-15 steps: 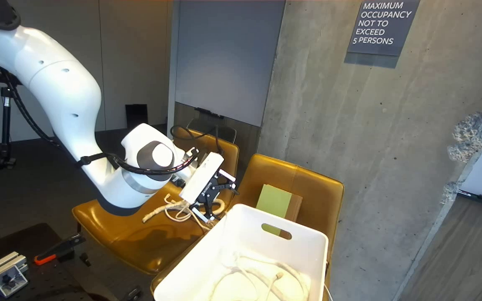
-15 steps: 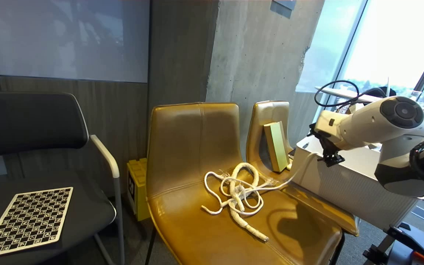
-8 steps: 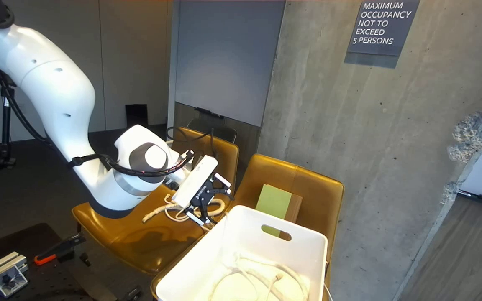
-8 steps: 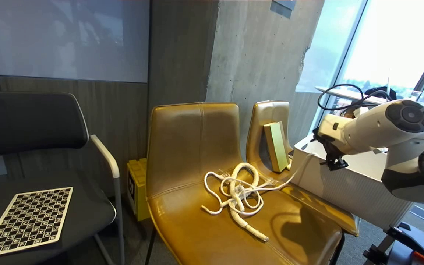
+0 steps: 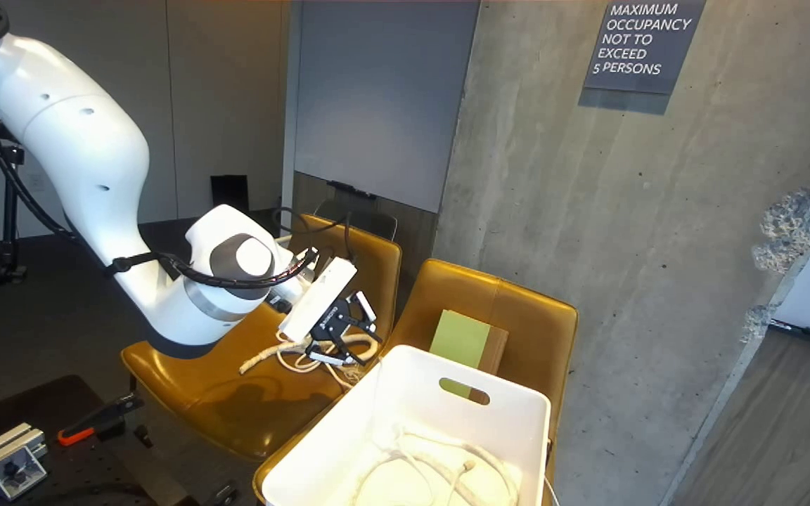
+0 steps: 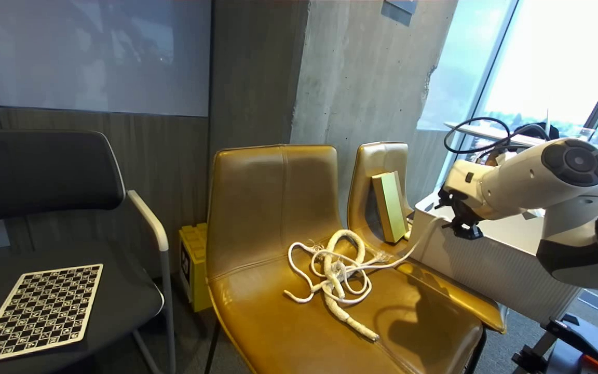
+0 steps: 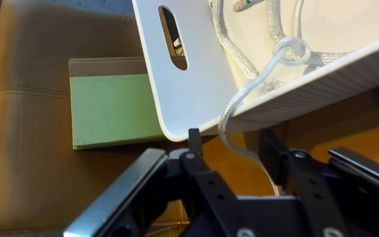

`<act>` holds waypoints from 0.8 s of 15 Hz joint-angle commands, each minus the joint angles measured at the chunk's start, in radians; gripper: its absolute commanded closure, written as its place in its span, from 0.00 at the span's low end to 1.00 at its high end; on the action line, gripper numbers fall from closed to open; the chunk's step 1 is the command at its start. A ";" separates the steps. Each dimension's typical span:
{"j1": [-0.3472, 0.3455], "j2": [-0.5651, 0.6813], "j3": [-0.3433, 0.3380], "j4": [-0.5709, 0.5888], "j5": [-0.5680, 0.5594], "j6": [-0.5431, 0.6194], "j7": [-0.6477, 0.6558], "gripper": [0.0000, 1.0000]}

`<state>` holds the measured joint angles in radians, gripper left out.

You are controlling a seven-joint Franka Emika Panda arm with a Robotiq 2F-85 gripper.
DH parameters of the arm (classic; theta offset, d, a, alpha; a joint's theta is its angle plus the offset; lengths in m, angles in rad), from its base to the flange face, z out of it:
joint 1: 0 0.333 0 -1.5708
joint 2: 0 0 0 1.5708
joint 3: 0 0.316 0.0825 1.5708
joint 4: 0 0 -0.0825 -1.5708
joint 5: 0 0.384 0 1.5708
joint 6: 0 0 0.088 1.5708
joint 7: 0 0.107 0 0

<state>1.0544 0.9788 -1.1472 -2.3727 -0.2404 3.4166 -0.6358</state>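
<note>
The white plastic bin point(image 7: 192, 92) filled the upper right of the wrist view; at lower centre the gripper point(image 7: 231, 141) stood parted and empty; the braided cord point(image 7: 230, 108), visible between its jaws, might escape if it lay beyond their reach

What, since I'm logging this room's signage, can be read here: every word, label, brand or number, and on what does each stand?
"MAXIMUM OCCUPANCY NOT TO EXCEED 5 PERSONS": sign on the concrete wall.
Too small to read: lettering on the end effector.
Too blurred to read: black label on the yellow box.
Too small to read: marks on the checkered board.
</note>
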 commanded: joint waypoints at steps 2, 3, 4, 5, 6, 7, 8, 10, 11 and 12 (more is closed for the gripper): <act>0.034 -0.041 -0.026 -0.013 -0.017 -0.061 0.023 0.82; 0.033 -0.036 -0.027 -0.010 -0.018 -0.065 0.028 0.75; 0.032 -0.032 -0.027 -0.007 -0.018 -0.072 0.034 0.67; 0.031 -0.025 -0.026 -0.003 -0.018 -0.080 0.040 0.59; 0.031 -0.021 -0.026 -0.001 -0.018 -0.087 0.047 0.51; 0.033 -0.015 -0.025 0.000 -0.017 -0.093 0.056 0.42; 0.034 -0.014 -0.025 0.000 -0.018 -0.097 0.063 0.36; 0.039 -0.012 -0.025 -0.003 -0.021 -0.104 0.078 0.28; 0.043 -0.013 -0.026 -0.006 -0.023 -0.108 0.084 0.28; 0.048 -0.015 -0.026 -0.009 -0.024 -0.113 0.089 0.35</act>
<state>1.0693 0.9706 -1.1538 -2.3707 -0.2449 3.3342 -0.5768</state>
